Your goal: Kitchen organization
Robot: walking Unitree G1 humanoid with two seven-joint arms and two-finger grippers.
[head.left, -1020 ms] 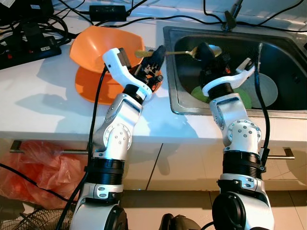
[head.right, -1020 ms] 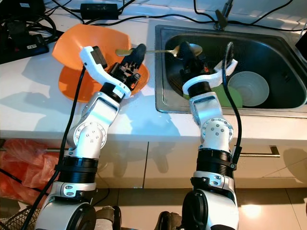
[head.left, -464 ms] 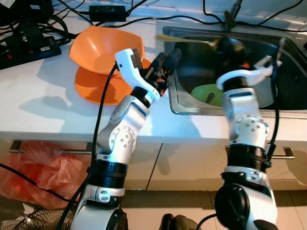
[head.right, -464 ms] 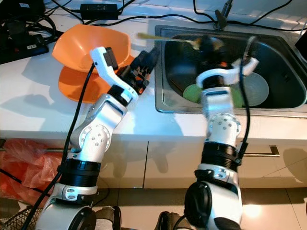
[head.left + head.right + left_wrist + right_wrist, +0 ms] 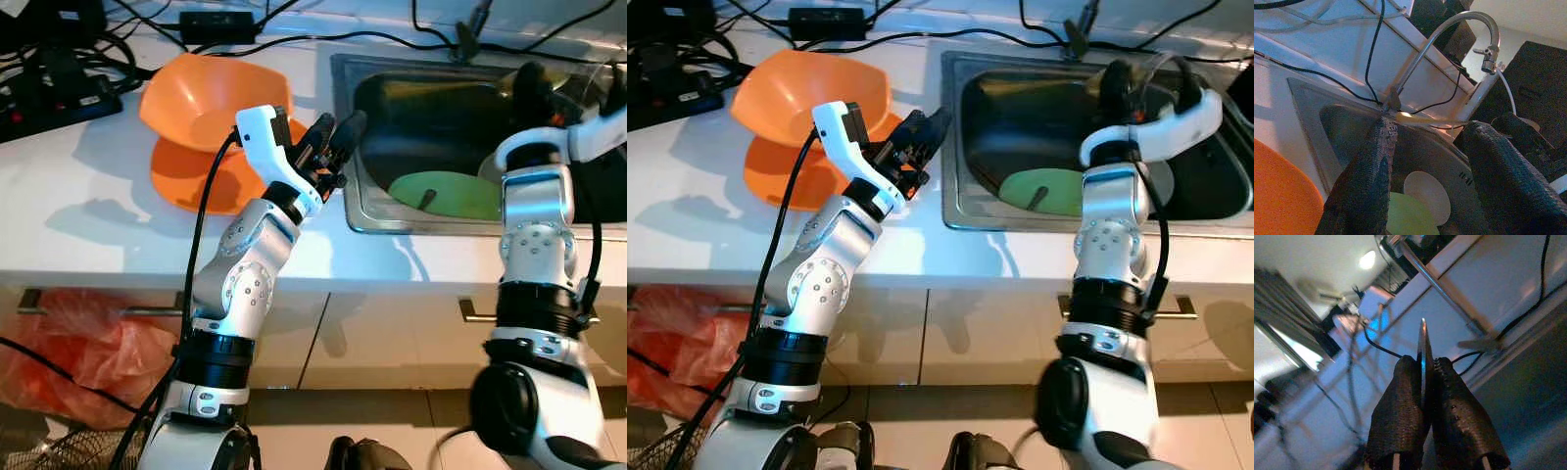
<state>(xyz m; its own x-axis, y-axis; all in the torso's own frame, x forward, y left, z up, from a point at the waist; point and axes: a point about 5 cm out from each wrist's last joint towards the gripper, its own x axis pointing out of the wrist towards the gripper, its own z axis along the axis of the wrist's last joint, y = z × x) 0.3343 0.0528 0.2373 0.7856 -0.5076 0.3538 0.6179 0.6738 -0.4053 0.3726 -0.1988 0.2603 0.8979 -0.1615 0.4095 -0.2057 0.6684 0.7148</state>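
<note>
My left gripper (image 5: 338, 127) is open over the counter at the sink's left rim, with nothing between its fingers (image 5: 1376, 161). Raised over the right part of the sink (image 5: 348, 147), my right gripper (image 5: 1117, 83) is shut on a thin metal spoon, whose bowl is pinched edge-on between the pads. An orange bowl and an orange plate are stacked on the white counter just left of the left gripper. A green plate (image 5: 446, 191) lies in the sink, with a white bowl (image 5: 1425, 188) beside it.
A curved faucet (image 5: 1449, 24) stands behind the sink. Black cables and a power strip (image 5: 49, 88) crowd the back left of the counter. Below the counter are cabinet doors with bar handles and a red plastic bag (image 5: 78, 343) on the floor.
A second ago both grippers held the spoon. The left one let go and opened. The right arm swung to the right over the sink with the spoon.
</note>
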